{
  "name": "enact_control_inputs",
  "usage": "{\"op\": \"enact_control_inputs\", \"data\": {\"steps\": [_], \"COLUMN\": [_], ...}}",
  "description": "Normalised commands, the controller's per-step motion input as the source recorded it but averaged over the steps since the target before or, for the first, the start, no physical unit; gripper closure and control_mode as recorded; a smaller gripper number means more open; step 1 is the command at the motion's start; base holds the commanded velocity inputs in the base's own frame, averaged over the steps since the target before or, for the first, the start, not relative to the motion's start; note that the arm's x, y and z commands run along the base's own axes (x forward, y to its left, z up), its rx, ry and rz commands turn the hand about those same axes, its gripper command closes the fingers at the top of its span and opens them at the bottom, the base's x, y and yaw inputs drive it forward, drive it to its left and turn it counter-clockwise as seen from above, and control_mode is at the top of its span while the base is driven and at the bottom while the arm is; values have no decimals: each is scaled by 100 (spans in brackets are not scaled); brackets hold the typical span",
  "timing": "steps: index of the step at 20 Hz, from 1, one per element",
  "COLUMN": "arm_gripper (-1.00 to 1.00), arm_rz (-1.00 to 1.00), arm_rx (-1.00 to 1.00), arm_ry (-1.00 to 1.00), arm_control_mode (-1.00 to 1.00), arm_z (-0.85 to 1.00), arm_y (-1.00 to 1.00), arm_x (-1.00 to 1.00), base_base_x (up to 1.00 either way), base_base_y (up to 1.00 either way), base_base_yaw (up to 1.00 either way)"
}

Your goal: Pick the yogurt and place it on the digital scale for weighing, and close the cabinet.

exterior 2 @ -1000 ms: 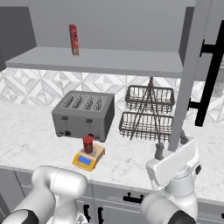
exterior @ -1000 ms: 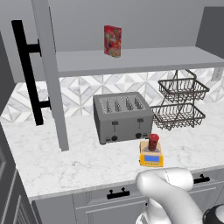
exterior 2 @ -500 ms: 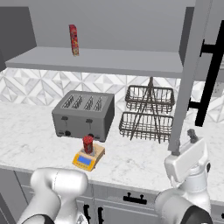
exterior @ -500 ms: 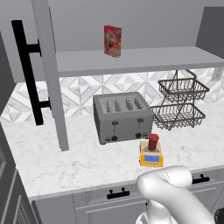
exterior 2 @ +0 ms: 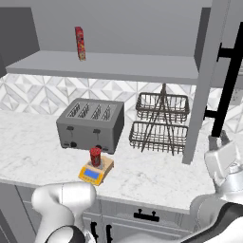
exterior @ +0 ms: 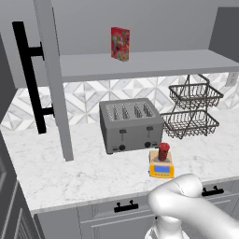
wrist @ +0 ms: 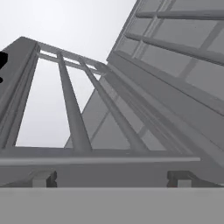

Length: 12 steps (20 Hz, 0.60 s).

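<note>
The yogurt (exterior: 164,151) (exterior 2: 95,156), a small red cup, stands upright on the yellow digital scale (exterior: 161,168) (exterior 2: 95,171) on the counter in front of the toaster. The cabinet is open: its left door with a black bar handle (exterior: 30,77) swings out at the left, and its right door (exterior 2: 205,80) with a handle (exterior 2: 228,80) swings out at the right. My gripper (exterior 2: 217,140) (wrist: 111,177) is open and holds nothing. It sits low by the right door's bottom edge, far right of the yogurt. The hand view looks up along the door's framed glass panes (wrist: 74,113).
A grey toaster (exterior: 131,125) (exterior 2: 90,124) stands at the back of the marble counter. A two-tier wire basket (exterior: 193,109) (exterior 2: 160,123) is to its right. A flat red box (exterior: 120,43) (exterior 2: 79,42) stands on the cabinet shelf. Drawers with small black handles (exterior: 127,206) run below.
My hand has moved right and a little up, closer to the right cabinet door. The yogurt stays on the scale.
</note>
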Motion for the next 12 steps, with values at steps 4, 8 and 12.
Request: {"op": "enact_control_inputs", "data": {"steps": [4, 8, 12], "arm_gripper": [-100, -100, -100], "arm_rz": [0, 0, 0], "arm_rx": [0, -23, -34], "arm_ry": [-8, -1, -2], "arm_control_mode": [-100, -100, -100], "arm_z": [90, 68, 60], "arm_y": [51, 100, 100], "arm_x": [-31, 8, 0], "base_base_x": [0, 0, 0], "base_base_y": [0, 0, 0], "base_base_yaw": [0, 0, 0]}}
